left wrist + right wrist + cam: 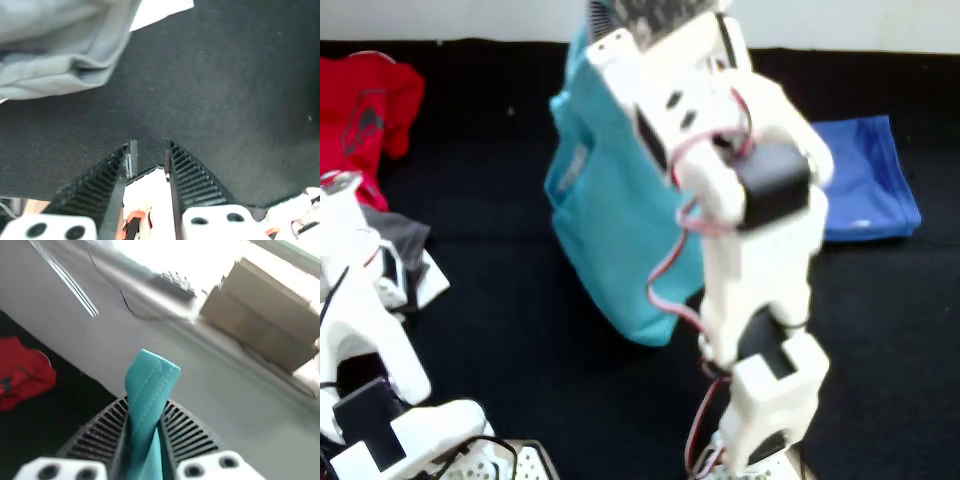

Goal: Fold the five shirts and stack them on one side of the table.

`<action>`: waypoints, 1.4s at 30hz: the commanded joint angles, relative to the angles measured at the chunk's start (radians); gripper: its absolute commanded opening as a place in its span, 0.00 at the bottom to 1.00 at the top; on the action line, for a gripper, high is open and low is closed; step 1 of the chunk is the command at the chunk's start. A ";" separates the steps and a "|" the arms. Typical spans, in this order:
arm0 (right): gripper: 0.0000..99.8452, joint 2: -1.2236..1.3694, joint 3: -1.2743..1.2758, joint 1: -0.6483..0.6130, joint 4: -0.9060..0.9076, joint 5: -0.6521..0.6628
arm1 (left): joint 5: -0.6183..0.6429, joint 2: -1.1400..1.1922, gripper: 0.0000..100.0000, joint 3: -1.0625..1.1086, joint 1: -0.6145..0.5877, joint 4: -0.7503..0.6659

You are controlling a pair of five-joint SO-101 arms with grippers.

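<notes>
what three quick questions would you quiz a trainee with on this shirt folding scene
1. True or false: the right end effector is shut on the teal shirt.
2. Which one lies folded flat on the table? A the red one, B the blue shirt, C the grey one.
3. What does the left end effector hold?

Key: 1 true. 2 B. 3 nothing; it is open over bare table.
</notes>
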 commanded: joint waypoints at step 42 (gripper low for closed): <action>0.01 -0.217 0.947 0.590 0.309 0.040 | 0.316 0.829 0.11 -0.688 0.868 -0.204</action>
